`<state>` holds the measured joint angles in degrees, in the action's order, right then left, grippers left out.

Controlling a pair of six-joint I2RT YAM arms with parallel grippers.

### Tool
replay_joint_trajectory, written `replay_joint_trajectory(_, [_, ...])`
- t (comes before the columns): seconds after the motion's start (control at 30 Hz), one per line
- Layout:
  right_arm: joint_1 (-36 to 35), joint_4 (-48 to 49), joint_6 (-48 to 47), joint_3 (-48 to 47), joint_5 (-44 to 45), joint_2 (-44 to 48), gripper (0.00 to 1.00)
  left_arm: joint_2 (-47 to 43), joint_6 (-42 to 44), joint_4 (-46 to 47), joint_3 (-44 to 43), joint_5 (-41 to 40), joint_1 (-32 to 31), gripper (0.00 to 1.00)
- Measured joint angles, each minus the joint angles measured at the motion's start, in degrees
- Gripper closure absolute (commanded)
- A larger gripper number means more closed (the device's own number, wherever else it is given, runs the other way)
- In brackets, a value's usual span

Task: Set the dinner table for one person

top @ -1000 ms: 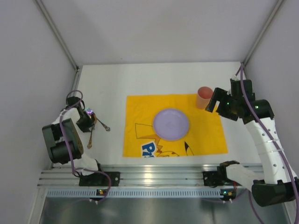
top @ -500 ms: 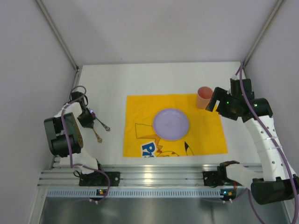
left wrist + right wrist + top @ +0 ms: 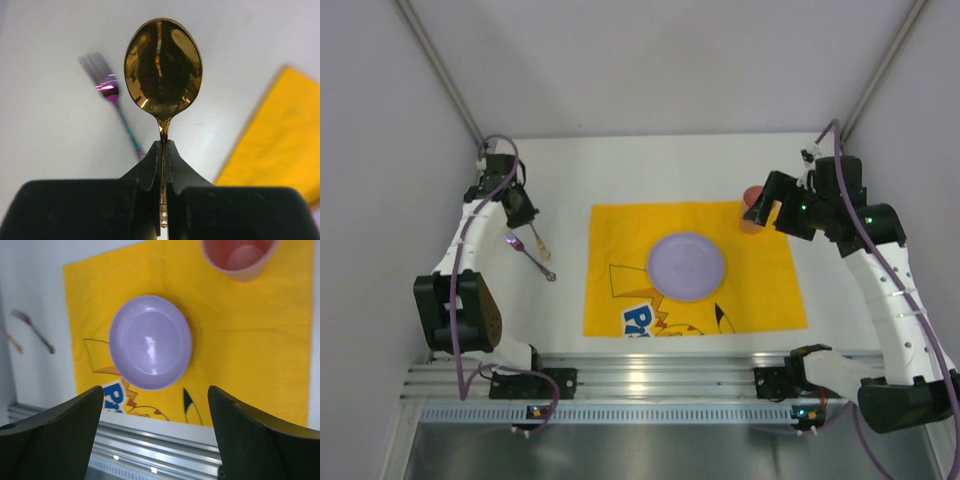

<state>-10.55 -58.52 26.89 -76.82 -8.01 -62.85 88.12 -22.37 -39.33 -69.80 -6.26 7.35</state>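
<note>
Left gripper (image 3: 163,147) has the gold spoon (image 3: 163,67) pinched tight by the handle. The jaws are fully closed on it and the bowl sticks straight out, face to the wrist camera. From above, that arm reaches out over the left side of the table (image 3: 560,170), left of the yellow mat (image 3: 760,280). The spoon is held clear of the white surface.

Just beside the spoon, the fork (image 3: 107,87) lies flat on the bare table. Its tines point to the far left and its handle angles back toward the mat without reaching it.

Over on the right, the right gripper (image 3: 155,390) is spread wide and holds nothing. It hangs above the mat's far right corner, right by the pink cup (image 3: 239,257). The cup stands upright on that corner, mouth open to the camera.

Dead centre on the mat sits the lilac plate (image 3: 686,266), with nothing on it and well apart from the cup.

The table itself fills the whole workspace, with the mat in the middle of it and the silver rail (image 3: 640,375) along its near edge.
</note>
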Motion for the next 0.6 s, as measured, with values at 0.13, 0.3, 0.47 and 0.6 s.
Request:
replay_joint_trajectory(0.13, [-2.5, 10.7, 2.0, 2.1, -14.4, -0.4, 0.13, -1.0, -5.2, 0.1, -7.2, -0.6, -13.0, 1.0])
replay_joint_trajectory(0.3, [-6.0, 29.2, 11.5, 13.4, -31.0, -0.2, 0.09, 2.8, -12.7, -0.1, -14.1, -0.4, -27.5, 1.0])
replay_joint_trajectory(0.47, [-8.8, 41.6, 18.3, 20.3, -37.6, -2.8, 0.09, 12.9, -17.7, -0.2, -24.5, 1.1, -37.0, 1.0])
replay_joint_trajectory(0.6, [-12.4, 46.4, 19.3, 20.4, -38.7, -7.2, 0.12, 21.2, -19.9, -0.9, -35.6, 2.3, -42.1, 1.0])
